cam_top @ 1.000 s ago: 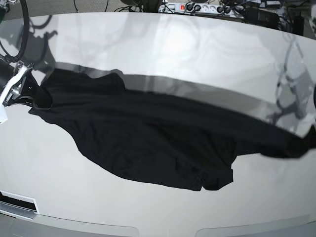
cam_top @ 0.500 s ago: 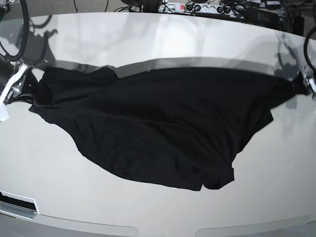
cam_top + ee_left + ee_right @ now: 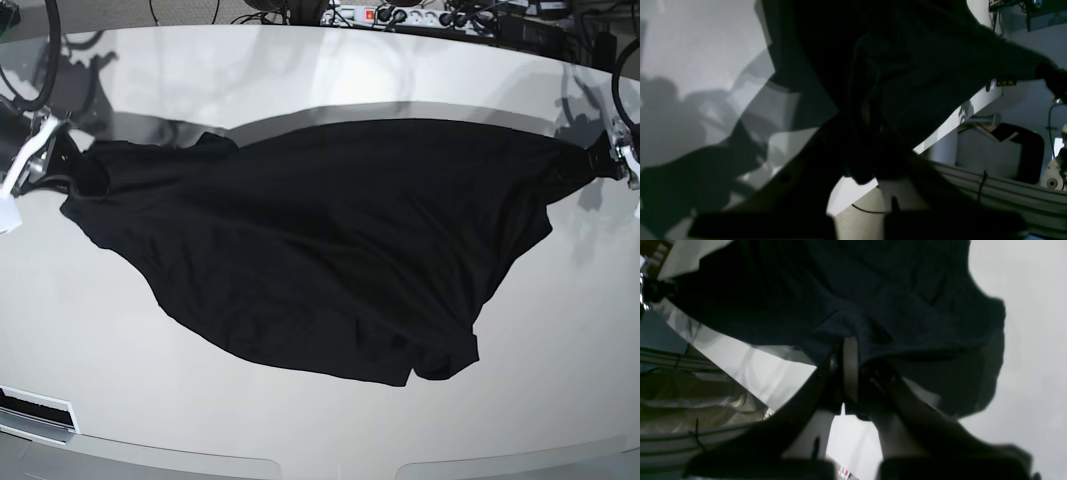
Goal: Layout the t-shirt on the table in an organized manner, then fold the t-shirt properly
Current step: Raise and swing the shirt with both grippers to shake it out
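Note:
The black t-shirt (image 3: 330, 250) hangs stretched across the white table (image 3: 300, 80) between both grippers, its lower part bunched on the tabletop near the front. My right gripper (image 3: 66, 174), at the base view's left, is shut on one end of the fabric. My left gripper (image 3: 601, 160), at the right, is shut on the other end. In the right wrist view the gripper (image 3: 850, 373) pinches a fold of the t-shirt (image 3: 873, 290). In the left wrist view the gripper (image 3: 862, 166) is dark against the t-shirt (image 3: 907, 66) it holds.
A power strip with cables (image 3: 400, 15) lies beyond the table's far edge. A white slotted fitting (image 3: 35, 410) sits at the front left edge. The left wrist view shows the table edge (image 3: 973, 103) and equipment below it.
My left gripper has carried its end of the t-shirt down and back, toward the table's far edge. The shirt is now spread wider and tauter. My right gripper stayed at about the same height.

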Robot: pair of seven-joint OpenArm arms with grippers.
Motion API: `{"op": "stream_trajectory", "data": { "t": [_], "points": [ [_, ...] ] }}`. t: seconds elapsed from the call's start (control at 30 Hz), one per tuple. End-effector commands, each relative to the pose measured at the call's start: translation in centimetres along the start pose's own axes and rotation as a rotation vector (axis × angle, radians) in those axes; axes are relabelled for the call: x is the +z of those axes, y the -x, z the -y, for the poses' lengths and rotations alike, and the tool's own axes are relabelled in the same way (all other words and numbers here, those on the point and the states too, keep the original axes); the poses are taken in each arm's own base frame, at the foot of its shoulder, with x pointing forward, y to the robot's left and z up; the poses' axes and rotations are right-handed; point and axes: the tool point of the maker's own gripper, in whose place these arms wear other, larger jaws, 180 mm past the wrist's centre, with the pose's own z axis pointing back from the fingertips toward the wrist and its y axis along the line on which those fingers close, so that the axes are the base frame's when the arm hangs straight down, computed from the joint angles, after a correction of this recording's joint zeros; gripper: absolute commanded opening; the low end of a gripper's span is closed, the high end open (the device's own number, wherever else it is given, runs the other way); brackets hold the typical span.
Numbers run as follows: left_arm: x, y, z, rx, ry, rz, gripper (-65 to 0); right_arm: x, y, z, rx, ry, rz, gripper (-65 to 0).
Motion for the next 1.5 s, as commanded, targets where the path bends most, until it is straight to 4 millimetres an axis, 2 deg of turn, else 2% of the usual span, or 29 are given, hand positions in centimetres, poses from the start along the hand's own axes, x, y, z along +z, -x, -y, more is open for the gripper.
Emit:
{"op": "stream_trajectory", "data": {
  "t": [0.0,0.1,0.23,0.3,0.4,0.47,0.57,0.63,0.7,0.77,0.87,1.0,1.13,1.23,1.47],
  "points": [
    [1.0,-3.1,0.7,-0.054,0.006,0.067,-65.0,0.4,-1.0,0.0,0.031,0.007,0.026,-65.0],
    [1.0,-5.8,1.7,-0.097,0.023,0.114,-65.0,0.5,-0.6,0.4,0.033,0.029,0.009,-65.0],
    [0.6,-8.2,3.0,-0.132,0.054,0.164,-65.0,0.5,-0.9,0.5,0.034,0.035,0.024,-65.0],
    [-0.2,-9.7,4.1,-0.146,0.091,0.209,-65.0,0.5,-2.1,1.1,0.048,0.065,0.078,-65.0],
    [-0.9,-15.1,6.3,-0.207,0.109,0.367,-65.0,0.0,-5.5,3.7,0.090,0.211,0.153,-65.0],
    [-0.9,-19.6,9.3,-0.292,0.139,0.435,-65.0,-0.2,-9.2,4.4,0.151,0.257,0.228,-65.0],
    [1.1,-25.4,17.2,-0.481,0.275,0.438,-65.0,1.5,-15.4,4.0,0.299,0.286,0.323,-65.0],
    [3.2,-29.1,21.8,-0.601,0.301,0.486,-65.0,3.2,-18.4,3.7,0.403,0.321,0.365,-65.0],
    [5.1,-31.2,24.7,-0.671,0.319,0.536,-65.0,4.6,-19.7,3.6,0.455,0.352,0.379,-65.0],
    [6.1,-32.0,25.8,-0.694,0.325,0.561,-65.0,5.1,-19.3,3.2,0.453,0.338,0.374,-65.0],
    [4.9,-31.0,24.4,-0.664,0.317,0.530,-65.0,3.9,-16.4,2.8,0.407,0.272,0.300,-65.0],
    [1.5,-27.3,20.0,-0.562,0.287,0.429,-65.0,2.3,-10.7,2.3,0.322,0.200,0.155,-65.0],
    [-2.1,-21.0,14.4,-0.423,0.245,0.290,-65.0,1.2,-5.3,1.2,0.237,0.119,0.026,-65.0],
    [-3.9,-15.8,10.9,-0.323,0.216,0.192,-65.0,0.8,-1.7,0.3,0.149,0.073,-0.033,-65.0],
    [-5.6,-3.7,4.8,-0.124,0.137,-0.022,-65.0,0.6,5.8,0.3,-0.063,0.035,-0.164,-65.0]
  ]
}}
